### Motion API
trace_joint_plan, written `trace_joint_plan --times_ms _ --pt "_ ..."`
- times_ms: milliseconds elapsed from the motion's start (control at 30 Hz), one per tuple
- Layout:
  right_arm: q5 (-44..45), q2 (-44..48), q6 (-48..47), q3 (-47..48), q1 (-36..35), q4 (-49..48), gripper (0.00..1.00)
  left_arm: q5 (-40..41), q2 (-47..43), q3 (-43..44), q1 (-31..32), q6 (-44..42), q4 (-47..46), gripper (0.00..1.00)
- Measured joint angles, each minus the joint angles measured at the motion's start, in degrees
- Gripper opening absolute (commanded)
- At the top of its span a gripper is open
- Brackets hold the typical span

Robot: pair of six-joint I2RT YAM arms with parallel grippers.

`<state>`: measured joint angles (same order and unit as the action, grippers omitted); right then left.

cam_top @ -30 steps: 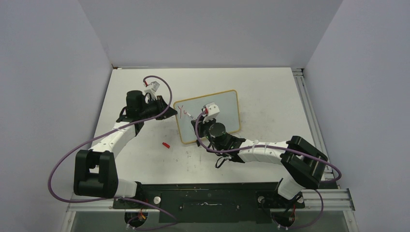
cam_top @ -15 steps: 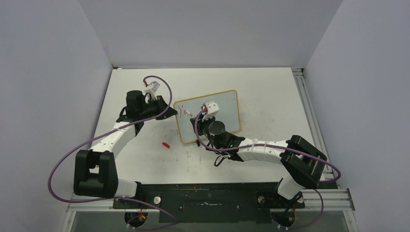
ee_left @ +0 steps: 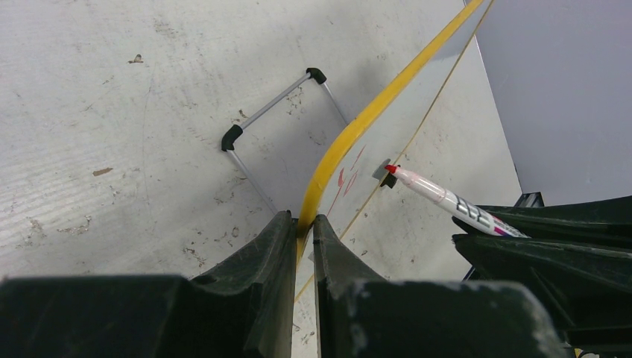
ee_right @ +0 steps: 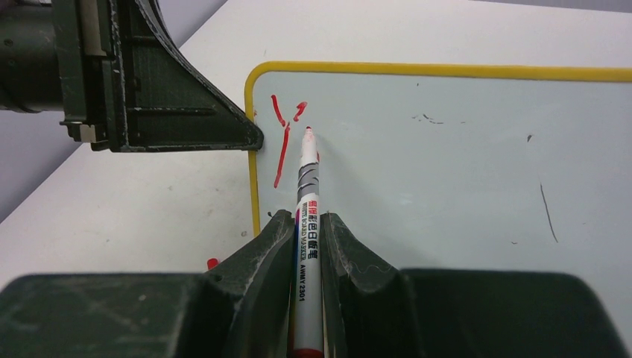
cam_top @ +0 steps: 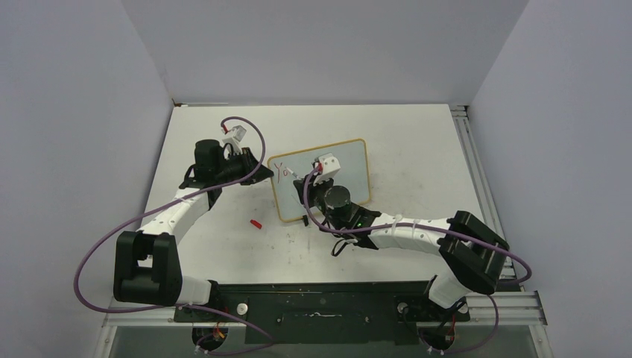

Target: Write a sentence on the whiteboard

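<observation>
Our arms [cam_top: 175, 212] wear white shells between blocky black joints; purple cables [cam_top: 76, 277] loop at eight and four o'clock; the right gripper [ee_right: 305, 218] is matte black.

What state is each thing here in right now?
whiteboard: propped on its stand.
sentence: barely begun, a red Yo.
marker: uncapped, tip at the whiteboard.
red cap: loose on the table.
left gripper: shut on the whiteboard's edge.
right gripper: shut on the marker.

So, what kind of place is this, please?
Probably a robot lab cell: plain grey walls enclose a scuffed white table, with the left arm and right arm bolted at its edge.
</observation>
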<state>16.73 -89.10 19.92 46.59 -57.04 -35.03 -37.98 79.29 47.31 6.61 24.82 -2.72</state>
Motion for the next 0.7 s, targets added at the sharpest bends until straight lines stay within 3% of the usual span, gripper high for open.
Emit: trace_joint_plan --times_ms 700 --pt "0.39 -0.57 0.26 -0.02 1.18 0.15 0.05 0.0 -0.33 0.0 -0.04 0.0 0.04 0.0"
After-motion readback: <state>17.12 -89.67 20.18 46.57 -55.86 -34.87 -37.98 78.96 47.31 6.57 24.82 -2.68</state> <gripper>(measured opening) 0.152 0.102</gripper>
